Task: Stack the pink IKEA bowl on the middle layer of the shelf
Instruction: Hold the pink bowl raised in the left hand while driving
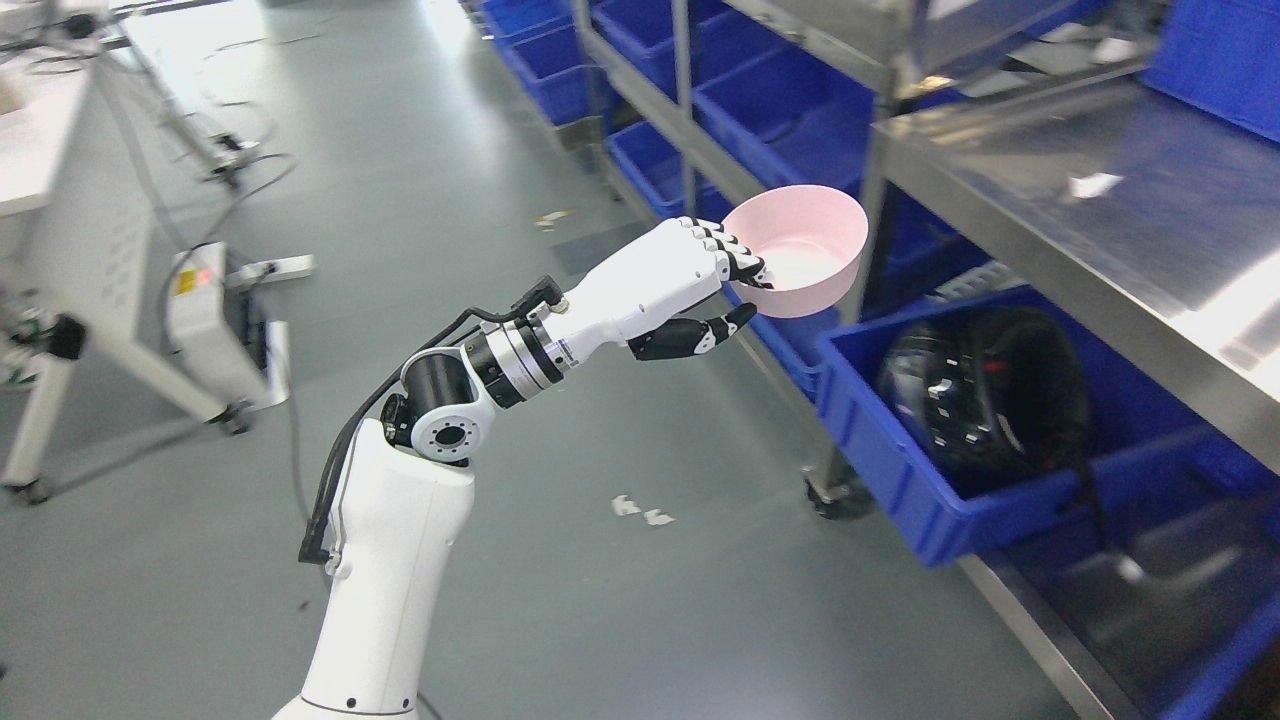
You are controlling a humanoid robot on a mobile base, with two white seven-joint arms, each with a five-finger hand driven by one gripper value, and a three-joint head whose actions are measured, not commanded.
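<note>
Bright overhead light; glare on steel shelf [1150,230]; slight blur rt edge.

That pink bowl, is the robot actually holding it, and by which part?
Yes. The left hand grips the pink bowl by its near rim, fingers over the edge, thumb underneath.

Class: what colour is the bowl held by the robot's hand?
Pink bowl, in the left hand; head view.
</note>
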